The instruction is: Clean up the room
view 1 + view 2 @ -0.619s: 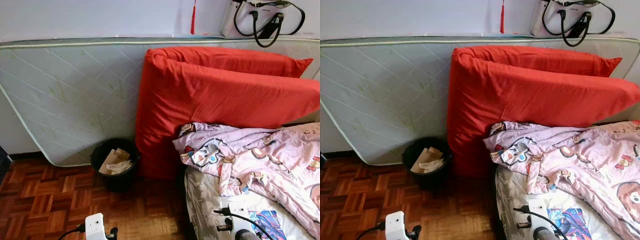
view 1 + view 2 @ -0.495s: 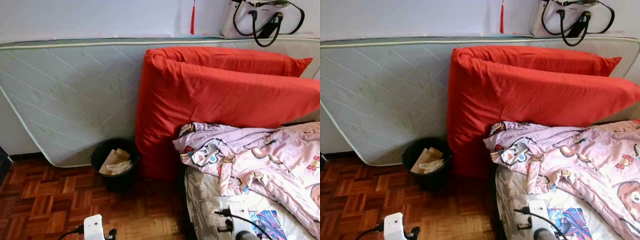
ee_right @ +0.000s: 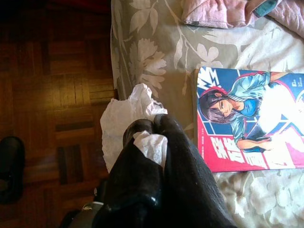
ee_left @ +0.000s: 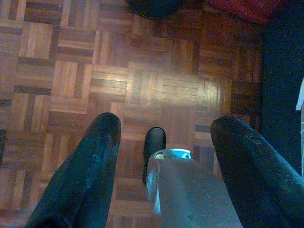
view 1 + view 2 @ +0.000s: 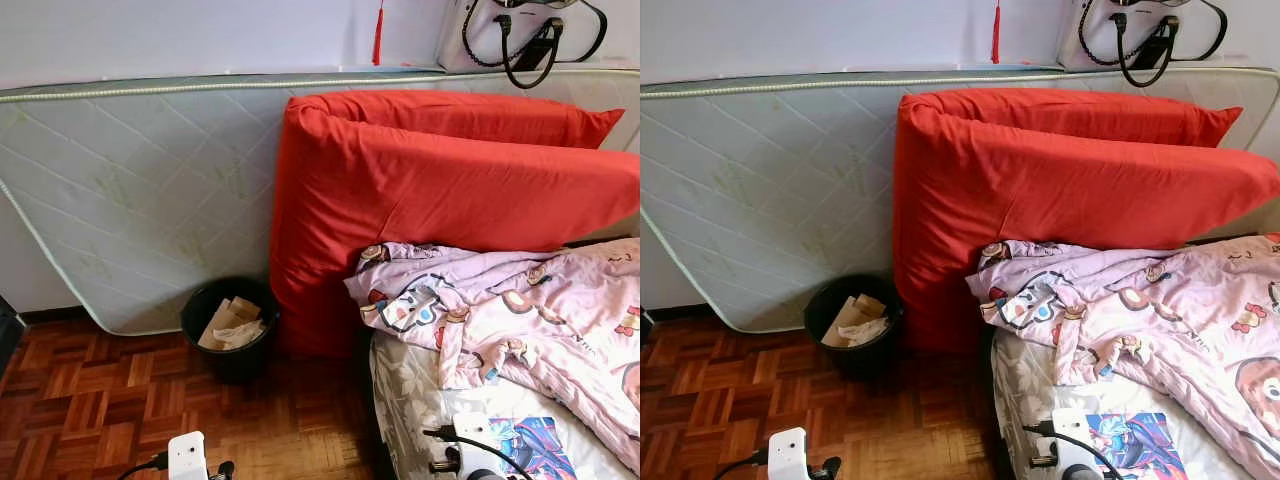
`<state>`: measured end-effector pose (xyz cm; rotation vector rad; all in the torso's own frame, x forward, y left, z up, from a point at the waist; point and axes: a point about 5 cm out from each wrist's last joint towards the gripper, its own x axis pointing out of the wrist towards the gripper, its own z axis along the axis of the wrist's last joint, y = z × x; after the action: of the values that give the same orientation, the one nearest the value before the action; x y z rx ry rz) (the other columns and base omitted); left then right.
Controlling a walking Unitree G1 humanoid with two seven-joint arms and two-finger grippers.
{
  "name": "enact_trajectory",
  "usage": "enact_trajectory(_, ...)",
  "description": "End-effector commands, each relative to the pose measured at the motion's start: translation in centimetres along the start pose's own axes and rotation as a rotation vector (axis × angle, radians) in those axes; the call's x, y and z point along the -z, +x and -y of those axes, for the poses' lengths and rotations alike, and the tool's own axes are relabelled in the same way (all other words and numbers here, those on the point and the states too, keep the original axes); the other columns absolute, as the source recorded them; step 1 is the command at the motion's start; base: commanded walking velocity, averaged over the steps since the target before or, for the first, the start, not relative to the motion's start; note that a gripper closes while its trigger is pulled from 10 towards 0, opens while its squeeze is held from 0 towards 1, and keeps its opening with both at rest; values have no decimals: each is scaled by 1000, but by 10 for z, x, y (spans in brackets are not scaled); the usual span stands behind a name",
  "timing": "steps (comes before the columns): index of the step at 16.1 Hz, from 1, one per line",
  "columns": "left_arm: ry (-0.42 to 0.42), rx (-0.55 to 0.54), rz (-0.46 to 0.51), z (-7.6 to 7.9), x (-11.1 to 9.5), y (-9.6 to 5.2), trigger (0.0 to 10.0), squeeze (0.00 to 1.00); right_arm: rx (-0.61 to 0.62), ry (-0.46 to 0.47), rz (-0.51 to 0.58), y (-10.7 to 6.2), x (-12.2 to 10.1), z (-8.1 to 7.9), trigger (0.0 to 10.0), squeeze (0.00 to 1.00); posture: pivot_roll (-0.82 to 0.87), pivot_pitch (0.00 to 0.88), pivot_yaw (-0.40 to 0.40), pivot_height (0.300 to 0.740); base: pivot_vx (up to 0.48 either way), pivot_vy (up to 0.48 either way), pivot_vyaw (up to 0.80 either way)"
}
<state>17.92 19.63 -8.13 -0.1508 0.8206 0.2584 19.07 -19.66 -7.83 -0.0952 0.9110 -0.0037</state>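
Since 0.6 s ago: whole head view shifted, so the camera has tilted; both wrist units sit lower at the picture's bottom edge; nothing in the room itself has moved.

Right claw [image 3: 152, 130]: fingers pressed together, pinching a crumpled white tissue [image 3: 124, 121]; held over the near edge of the bed [image 3: 142, 57], above where the leaf-print sheet meets the floor.

Left claw [image 4: 161, 137]: fingers spread, empty, pointing down at the wood-block floor [image 4: 95, 76].

Comic book [image 3: 247, 118]: lying flat on the sheet, just beside the right claw, apart from it.

Pink blanket [image 5: 520, 310]: rumpled across the bed, beyond the comic book.

Black bin [image 5: 230, 325]: on the floor beside the bed, against the leaning mattress [image 5: 140, 190]; holds cardboard and paper scraps.

Red cushion [image 5: 450, 180]: one, folded, upright behind the blanket, leaning on the mattress.

Handbag [image 5: 525, 30]: on top of the mattress edge, by the wall; upper part cut off.

Progress, judged: early to middle. Tissue picked up but not yet binned; the bin lies well to the robot's left of the right claw. Comic book and blanket remain untidied.

Hard to make out: the claws' fingers in the head views, cut off at the bottom edge; the bin's depth; the bed's far right side, out of frame.
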Motion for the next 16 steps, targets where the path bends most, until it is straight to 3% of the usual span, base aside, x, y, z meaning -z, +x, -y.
enact_trajectory(1,2,1,-23,-2,4,-1,10000,0,8,14,-6,0,-1,1,10000,0,33,0,-33,740,0,0,0)
enact_trajectory(8,6,9,-27,0,3,0,10000,0,13,13,-26,-3,8,12,10000,0,33,0,-29,740,0,0,0)
enact_trajectory(16,6,11,-27,2,3,0,10000,0,13,5,-29,-4,12,17,10000,0,34,0,-31,740,0,276,0)
